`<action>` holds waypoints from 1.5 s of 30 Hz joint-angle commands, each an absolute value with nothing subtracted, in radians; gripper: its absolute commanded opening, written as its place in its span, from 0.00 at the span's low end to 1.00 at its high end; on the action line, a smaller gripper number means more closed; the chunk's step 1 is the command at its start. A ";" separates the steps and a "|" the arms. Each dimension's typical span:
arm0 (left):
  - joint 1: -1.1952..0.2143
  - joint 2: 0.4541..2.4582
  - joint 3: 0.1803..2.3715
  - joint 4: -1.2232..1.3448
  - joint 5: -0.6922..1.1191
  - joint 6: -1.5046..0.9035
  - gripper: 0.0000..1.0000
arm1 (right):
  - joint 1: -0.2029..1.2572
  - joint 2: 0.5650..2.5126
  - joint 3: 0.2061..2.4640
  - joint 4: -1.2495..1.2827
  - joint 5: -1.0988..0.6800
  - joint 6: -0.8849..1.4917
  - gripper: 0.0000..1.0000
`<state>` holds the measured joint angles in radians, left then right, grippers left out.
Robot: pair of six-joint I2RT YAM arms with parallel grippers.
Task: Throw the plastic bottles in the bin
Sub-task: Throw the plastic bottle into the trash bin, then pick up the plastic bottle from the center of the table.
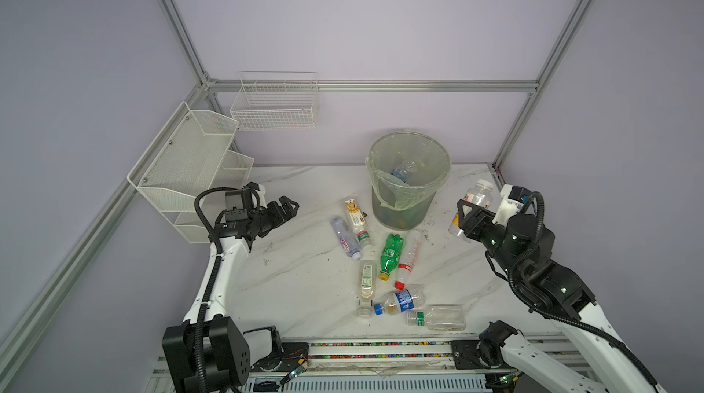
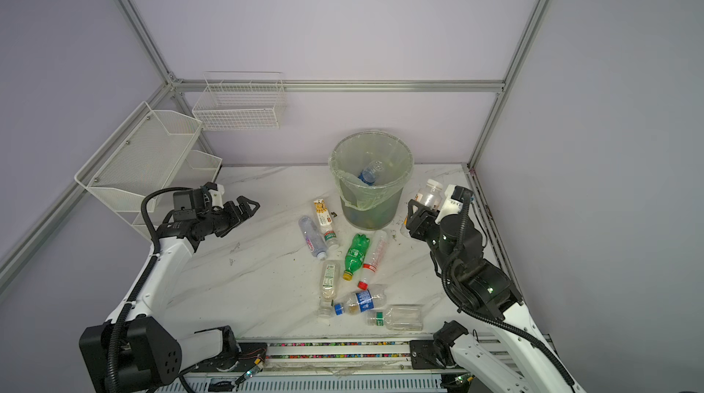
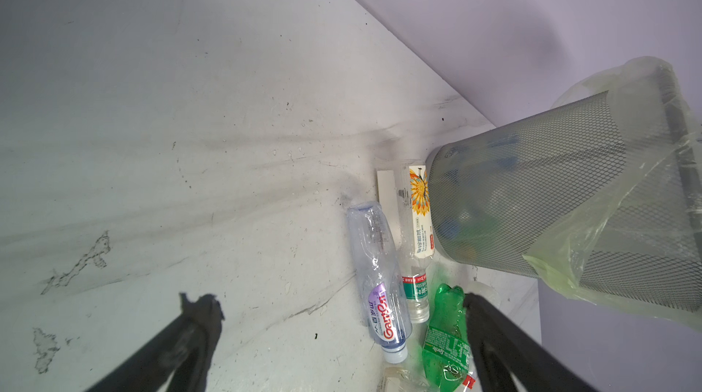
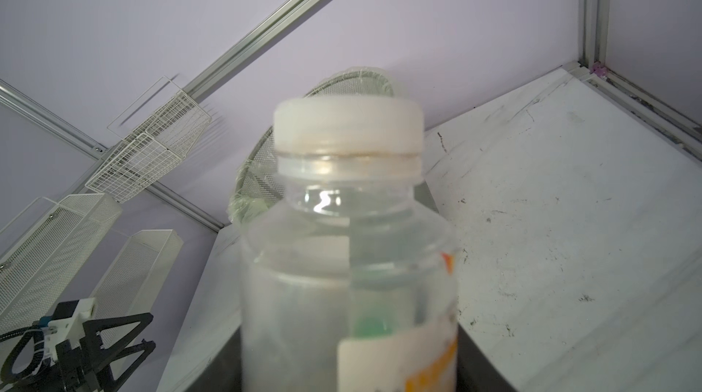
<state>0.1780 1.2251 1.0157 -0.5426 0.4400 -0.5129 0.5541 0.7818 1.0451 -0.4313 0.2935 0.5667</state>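
My right gripper (image 1: 465, 216) pinching a white-capped clear bottle (image 1: 478, 193), held up near the right edge of the desk (image 1: 304, 284), bin (image 1: 404, 216) just beside it by the far edge, my left gripper (image 1: 288, 207) spread wide over the left side, other bottles (image 1: 391, 254) lying mid-desk.

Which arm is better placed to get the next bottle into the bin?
Right. The right gripper is shut on a white-capped bottle, held just beside the bin. The left gripper is open, empty and farther from the bin.
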 commanded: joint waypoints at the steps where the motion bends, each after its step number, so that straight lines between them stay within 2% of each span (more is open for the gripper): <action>1: 0.187 1.209 0.977 -0.520 0.465 -0.512 1.00 | 0.548 0.880 1.137 -0.323 0.298 0.537 0.47; 3: 0.187 1.206 0.977 -0.520 0.464 -0.512 1.00 | 0.548 0.988 1.225 -0.303 0.321 0.526 0.50; 6: 0.187 1.200 0.977 -0.520 0.463 -0.511 1.00 | 0.549 1.216 1.425 -0.304 0.351 0.487 0.59; 9: 0.187 1.195 0.977 -0.521 0.461 -0.508 1.00 | 0.548 1.496 1.734 -0.425 0.352 0.457 0.80; 11: 0.186 1.189 0.977 -0.523 0.455 -0.504 1.00 | 0.548 1.647 1.964 -0.602 0.408 0.500 0.97; 13: 0.186 1.184 0.976 -0.525 0.448 -0.503 1.00 | 0.548 1.693 2.064 -0.681 0.434 0.525 0.97; 19: 0.187 1.178 0.977 -0.524 0.448 -0.503 1.00 | 0.548 1.463 1.781 -0.472 0.412 0.494 0.97; 23: 0.187 1.175 0.975 -0.527 0.454 -0.502 1.00 | 0.548 1.288 1.618 -0.443 0.422 0.508 0.97; 37: 0.188 1.154 0.966 -0.543 0.419 -0.476 1.00 | 0.548 0.861 1.192 -0.615 0.446 0.667 0.97; 45: 0.187 1.159 0.980 -0.569 0.365 -0.453 1.00 | 0.548 0.807 1.115 -0.775 0.423 0.756 0.97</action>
